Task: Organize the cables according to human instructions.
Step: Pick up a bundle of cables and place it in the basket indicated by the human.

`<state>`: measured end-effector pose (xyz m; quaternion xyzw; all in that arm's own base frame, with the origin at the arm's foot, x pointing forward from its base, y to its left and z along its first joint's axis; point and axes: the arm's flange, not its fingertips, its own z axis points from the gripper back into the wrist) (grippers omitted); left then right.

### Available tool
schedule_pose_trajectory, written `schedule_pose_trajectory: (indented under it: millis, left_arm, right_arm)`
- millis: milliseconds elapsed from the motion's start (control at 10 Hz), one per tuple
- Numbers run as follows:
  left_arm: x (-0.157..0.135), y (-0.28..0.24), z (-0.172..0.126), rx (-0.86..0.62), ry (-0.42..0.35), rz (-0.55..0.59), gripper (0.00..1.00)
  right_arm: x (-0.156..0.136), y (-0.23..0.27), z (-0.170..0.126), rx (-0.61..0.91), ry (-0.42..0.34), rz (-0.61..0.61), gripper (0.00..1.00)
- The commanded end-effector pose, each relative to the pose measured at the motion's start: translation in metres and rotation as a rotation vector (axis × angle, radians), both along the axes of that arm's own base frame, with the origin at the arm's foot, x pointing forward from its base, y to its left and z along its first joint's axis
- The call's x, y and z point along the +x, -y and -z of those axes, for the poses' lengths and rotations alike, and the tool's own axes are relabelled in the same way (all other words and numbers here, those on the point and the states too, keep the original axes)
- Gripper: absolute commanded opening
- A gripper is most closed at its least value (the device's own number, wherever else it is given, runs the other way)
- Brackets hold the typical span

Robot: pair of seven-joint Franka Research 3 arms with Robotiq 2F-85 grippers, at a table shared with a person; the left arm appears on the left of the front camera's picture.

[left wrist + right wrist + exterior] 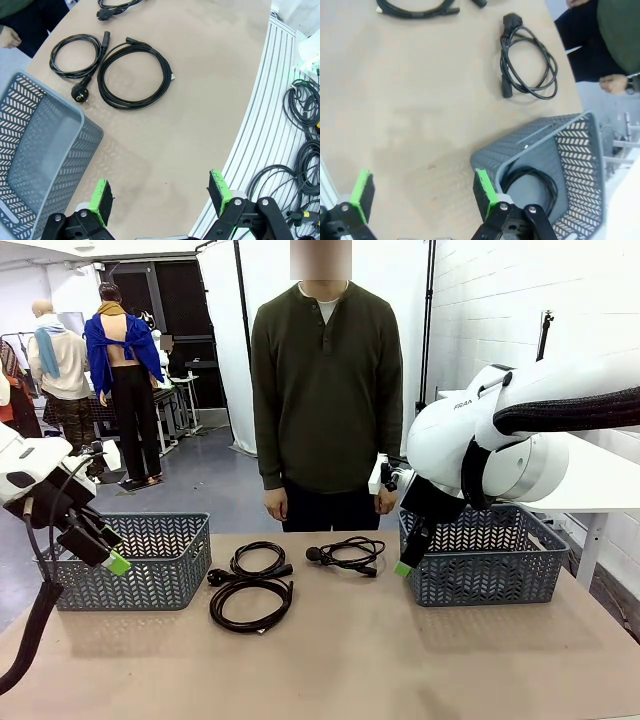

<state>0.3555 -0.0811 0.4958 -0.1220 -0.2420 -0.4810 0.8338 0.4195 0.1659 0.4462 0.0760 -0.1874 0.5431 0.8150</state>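
On the counter's left side, a grey left basket (160, 560) is seen, apparently empty, with the left end effector (160, 192) hung just beside it. Toward the middle, a plug-ended cable (80, 93) and a larger cable (101, 82) are laid just beside each other, and a third cable (512, 21) is laid further right. A fourth cable (530, 171) is lodged inside the right basket (490, 560). The person (325, 380) is stood behind the counter, arms down. No pointing is seen.

Risks: the two left coils are packed close, maybe touching, so one could be dragged along when the other is lifted. The cords are thin and flat, so a single loop could be pinched and the coil pulled apart. With no gesture given, the wrong basket could be chosen. The right basket's wall could be bumped by the right end effector (423, 186), which is held just beside it.

Left end effector: jaws spread wide, nothing held or touched. Right end effector: likewise spread wide and empty.
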Motion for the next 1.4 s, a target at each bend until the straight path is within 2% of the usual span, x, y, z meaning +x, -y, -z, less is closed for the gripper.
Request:
schedule_pose_trajectory:
  millis: [0, 1300]
  left_arm:
    - [0.0005, -0.0014, 0.0001, -0.018, -0.008, 0.01, 1.0]
    - [0.0005, -0.0014, 0.0001, -0.018, -0.008, 0.01, 1.0]
  right_arm:
    - [0.0013, 0.0014, -0.0006, -0.004, 0.003, 0.006, 1.0]
    - [0.0013, 0.0014, -0.0006, -0.004, 0.003, 0.006, 1.0]
